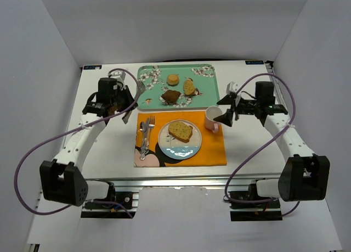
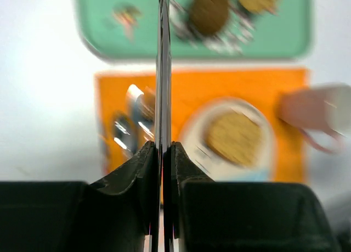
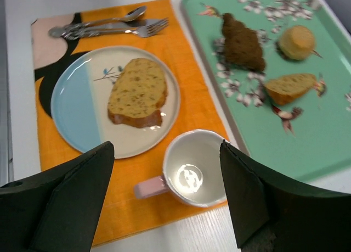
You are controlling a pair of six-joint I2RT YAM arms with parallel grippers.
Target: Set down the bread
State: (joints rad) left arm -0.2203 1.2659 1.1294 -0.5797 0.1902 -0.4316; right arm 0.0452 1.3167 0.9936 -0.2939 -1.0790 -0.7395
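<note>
Two end effectors stand differently: our left end effector is pressed together on a thin metal utensil, while our right end effector hangs spread above the mug. From the right one, the bread lies left and slightly nearer, past the mug, flat on the plate. Its long axis runs far-left to near-right. We judge the right arm marginally closer. It shows golden-tan crumb and a darker crust edge.
</note>
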